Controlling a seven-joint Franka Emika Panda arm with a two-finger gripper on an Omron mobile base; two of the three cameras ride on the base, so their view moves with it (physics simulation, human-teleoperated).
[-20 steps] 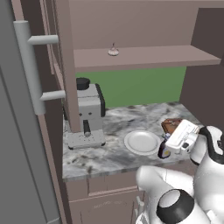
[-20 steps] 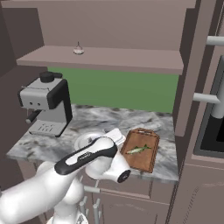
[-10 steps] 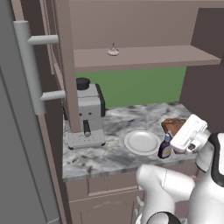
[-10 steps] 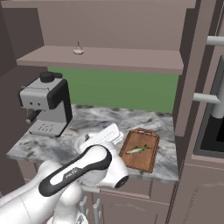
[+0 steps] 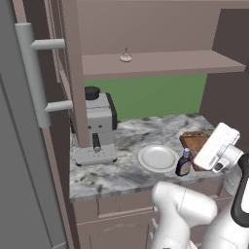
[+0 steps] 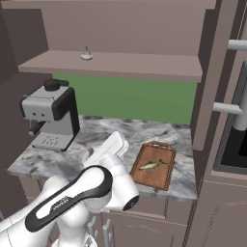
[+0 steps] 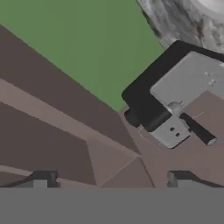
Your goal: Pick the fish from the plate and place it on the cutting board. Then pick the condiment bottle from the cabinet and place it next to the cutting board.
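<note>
On the marble counter, the condiment bottle [image 5: 183, 164] stands upright between the white plate [image 5: 157, 158] and the cutting board [image 6: 154, 166], just beside the board; the fish [image 6: 152, 165] lies on the board. Above the bottle, the gripper [image 7: 109, 179] has its fingers spread wide and empty, looking toward the coffee machine [image 7: 175, 103]; the bottle looks light, rigid and easily tipped, best taken around its body below the narrow neck.

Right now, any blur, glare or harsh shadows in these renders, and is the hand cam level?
Left base view: flat, even light, no glare; the condiment bottle is small and soft-edged. Right base view: the fish on the cutting board reads clearly, shadows faint. Hand view: rolled hard, the coffee machine lies sideways, textures coarse.
</note>
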